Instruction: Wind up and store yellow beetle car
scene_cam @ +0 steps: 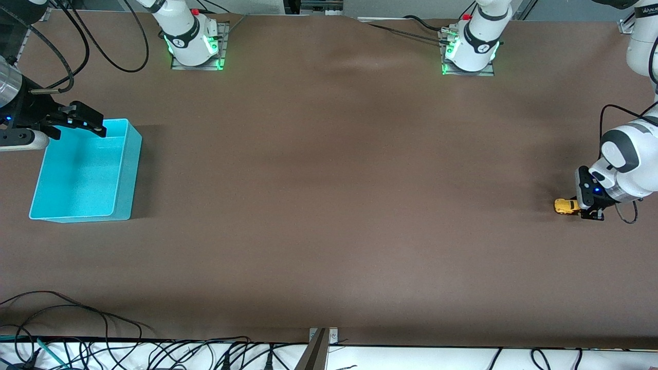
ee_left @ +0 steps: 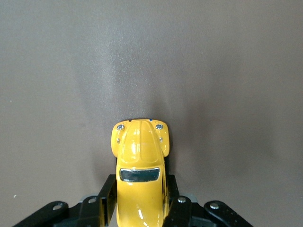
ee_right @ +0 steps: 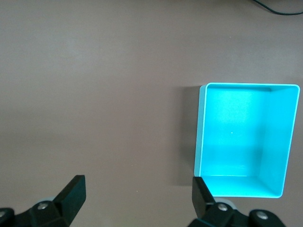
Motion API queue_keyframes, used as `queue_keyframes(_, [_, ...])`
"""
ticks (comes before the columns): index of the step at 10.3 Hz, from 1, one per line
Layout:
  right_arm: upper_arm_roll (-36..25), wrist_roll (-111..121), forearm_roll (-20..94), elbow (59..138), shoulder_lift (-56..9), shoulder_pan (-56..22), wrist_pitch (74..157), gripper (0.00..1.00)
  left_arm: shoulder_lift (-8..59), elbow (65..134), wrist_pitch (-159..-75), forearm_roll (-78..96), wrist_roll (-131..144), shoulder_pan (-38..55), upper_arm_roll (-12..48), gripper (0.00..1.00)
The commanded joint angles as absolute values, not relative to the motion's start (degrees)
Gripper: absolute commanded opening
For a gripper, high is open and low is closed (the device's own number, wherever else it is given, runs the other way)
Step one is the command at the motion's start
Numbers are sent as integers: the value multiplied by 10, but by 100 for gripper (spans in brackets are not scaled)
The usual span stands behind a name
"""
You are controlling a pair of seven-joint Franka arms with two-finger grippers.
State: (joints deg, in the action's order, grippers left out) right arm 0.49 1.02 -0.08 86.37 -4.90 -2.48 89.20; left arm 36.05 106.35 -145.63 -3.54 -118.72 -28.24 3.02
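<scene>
The brown table fills the front view and is bare over most of its width, with the two arm bases set along its edge farthest from the front camera. The turquoise bin is found at the right arm's end of the table – an open rectangular tub with nothing seen inside it; in the right wrist view the same bin is seen from above, its floor bare.

The right gripper is held in the air over the rim of the bin that lies farthest from the front camera, with its fingers spread wide apart and nothing between them.

The left gripper is seen low at the left arm's end of the table, well apart from the bin. Its fingers are closed against the two sides of the yellow beetle car. In the left wrist view the car is seen from above – its rounded hood and dark windscreen pointing away from the gripper, its rear part gripped between the black fingers. Whether its wheels rest on the table or are lifted just clear of it cannot be told.
</scene>
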Motion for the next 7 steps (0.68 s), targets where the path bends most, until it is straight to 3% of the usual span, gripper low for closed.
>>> queue_keyframes(1, [6,17,-9,853,-53,-24,887,100,393,1054,-1458,-27,-1201,-289,23,5])
queue_keyframes(7, [6,18,-8,853,-53,-24,887,100,392,1051,-1457,-34,-1205,-287,23,5])
